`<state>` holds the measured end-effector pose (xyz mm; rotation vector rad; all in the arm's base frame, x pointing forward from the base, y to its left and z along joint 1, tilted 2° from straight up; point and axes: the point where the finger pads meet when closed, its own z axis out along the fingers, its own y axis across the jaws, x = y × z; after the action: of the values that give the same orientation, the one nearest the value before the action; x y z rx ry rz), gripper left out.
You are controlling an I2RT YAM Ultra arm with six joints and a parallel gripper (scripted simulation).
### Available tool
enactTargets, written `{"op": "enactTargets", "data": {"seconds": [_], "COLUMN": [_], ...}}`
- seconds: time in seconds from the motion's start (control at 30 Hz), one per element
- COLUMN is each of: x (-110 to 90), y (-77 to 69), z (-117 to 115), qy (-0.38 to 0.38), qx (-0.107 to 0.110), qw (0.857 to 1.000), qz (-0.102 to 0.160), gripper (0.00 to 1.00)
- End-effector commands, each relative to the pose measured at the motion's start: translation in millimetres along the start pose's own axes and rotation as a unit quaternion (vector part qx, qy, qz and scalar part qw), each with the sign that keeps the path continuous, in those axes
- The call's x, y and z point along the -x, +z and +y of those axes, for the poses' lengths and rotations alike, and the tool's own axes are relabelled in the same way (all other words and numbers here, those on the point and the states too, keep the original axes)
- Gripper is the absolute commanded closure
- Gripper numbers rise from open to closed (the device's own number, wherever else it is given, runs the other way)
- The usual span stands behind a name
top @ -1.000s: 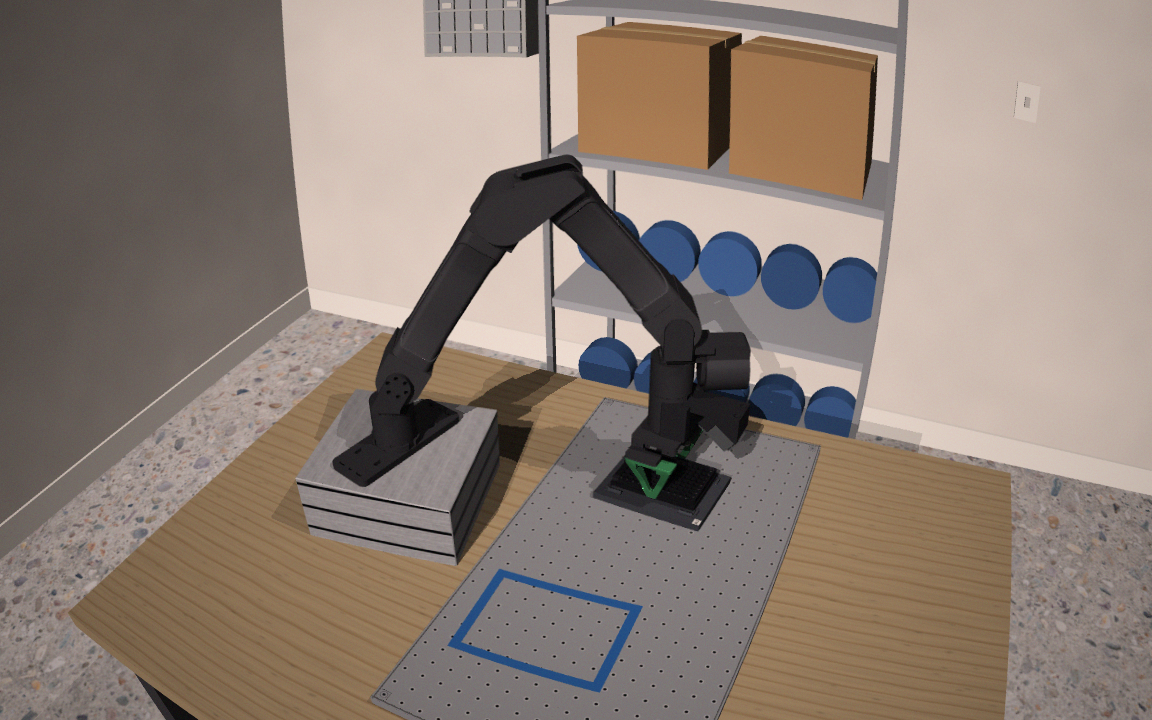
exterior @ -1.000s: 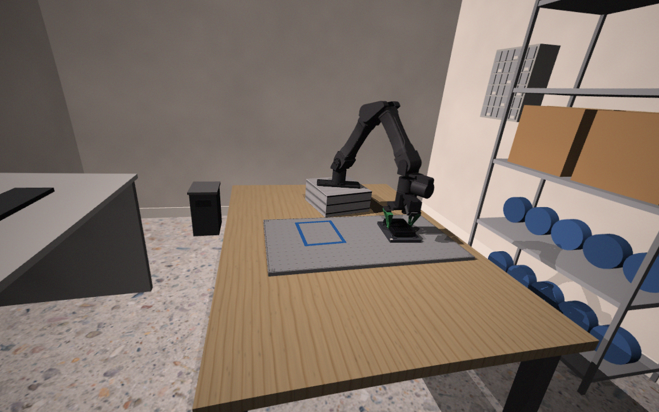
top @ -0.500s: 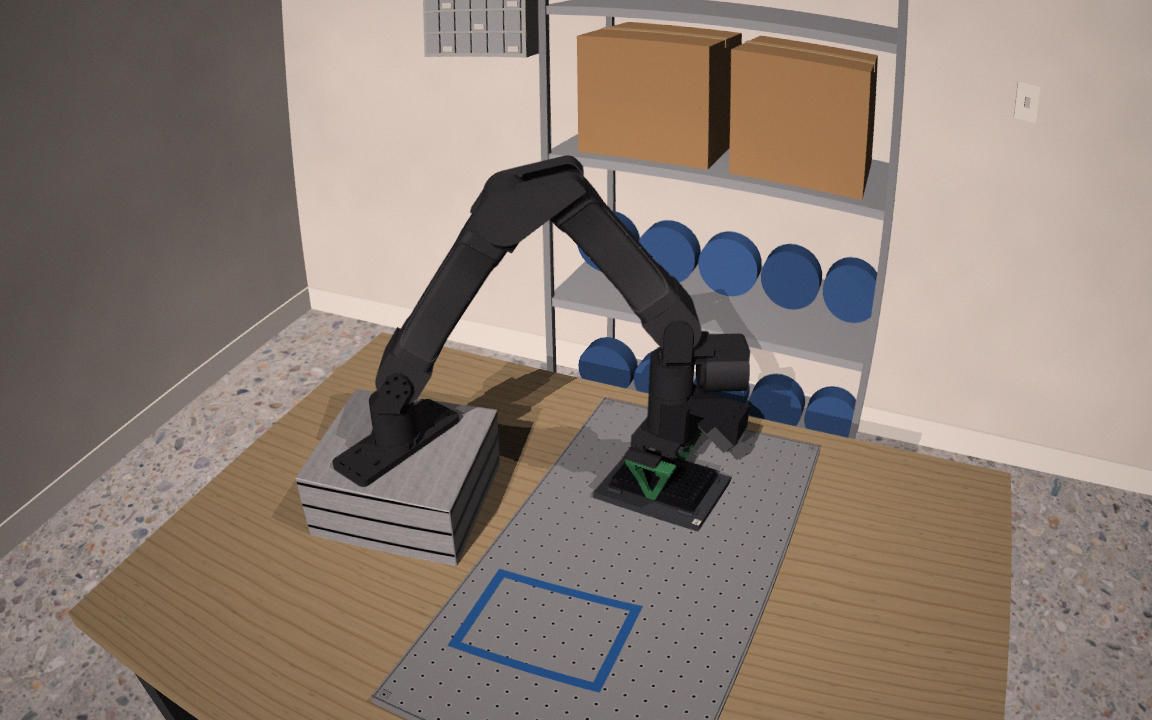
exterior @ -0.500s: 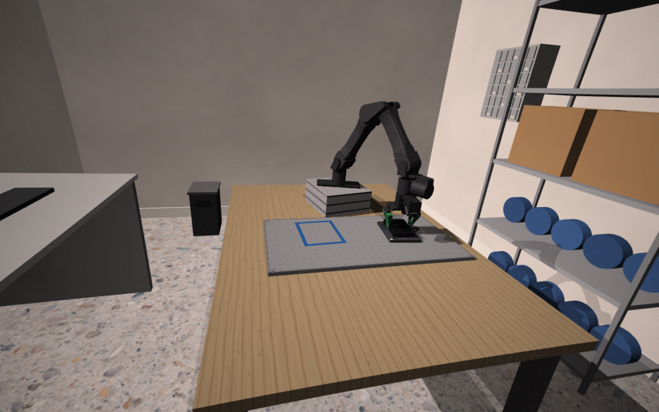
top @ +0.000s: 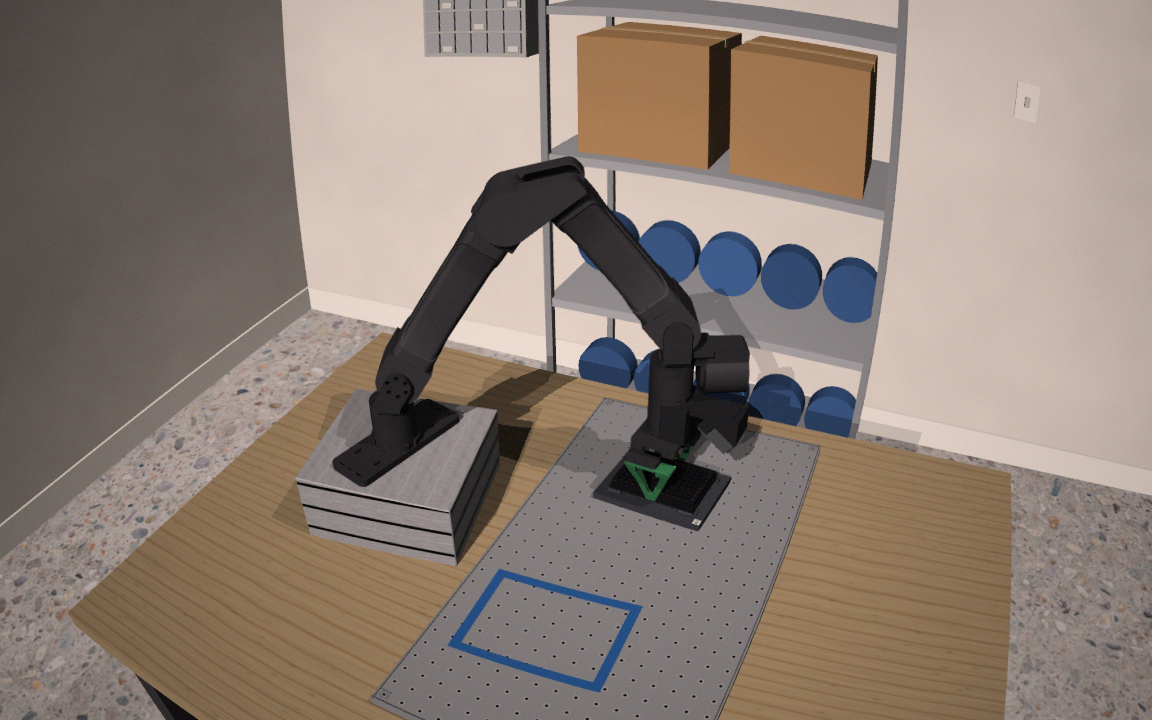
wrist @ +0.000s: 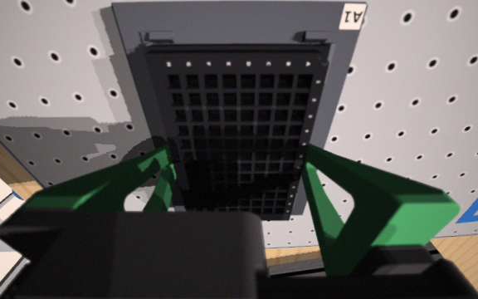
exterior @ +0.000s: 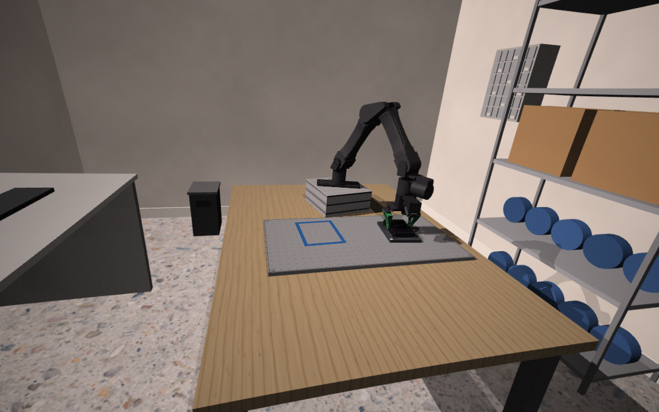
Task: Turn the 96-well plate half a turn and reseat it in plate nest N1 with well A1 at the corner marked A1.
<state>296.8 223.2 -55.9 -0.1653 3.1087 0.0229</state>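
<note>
The black 96-well plate (wrist: 239, 124) is at the dark plate nest N1 (wrist: 239, 25) on the perforated deck, level and right way up. My gripper (wrist: 238, 149) has its green fingers on the plate's two long sides near the end closest to the wrist, and is shut on it. I cannot tell whether the plate rests in the nest or is a hair above it. The nest's white A1 label (wrist: 353, 17) is at the far right corner in the wrist view. The plate's cut corner is hidden. The plate (top: 667, 485) and the gripper (top: 656, 474) also show in the top view.
The blue taped outline B1 (top: 546, 628) lies on the grey deck nearer the front, with nothing in it. The arm's base stands on a stack of grey slabs (top: 401, 483) to the left. A shelf rack with boxes and blue cylinders (top: 732, 268) stands behind the table.
</note>
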Motion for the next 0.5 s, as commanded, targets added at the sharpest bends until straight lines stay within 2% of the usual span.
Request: {"op": "enactTargets", "data": {"seconds": [0.0,0.4,0.43,0.47], "x": [3.2,3.1,3.1,3.1], "y": [-3.0,-1.5,-1.5,-1.5], "z": [0.8,0.8,0.8,0.8], "qy": [0.0,0.0,0.0,0.0], "qx": [0.002,0.002,0.002,0.002], "qw": [1.0,1.0,1.0,1.0], "qz": [-0.006,-0.006,-0.006,-0.006], "gripper": [1.0,1.0,0.0,0.0]}}
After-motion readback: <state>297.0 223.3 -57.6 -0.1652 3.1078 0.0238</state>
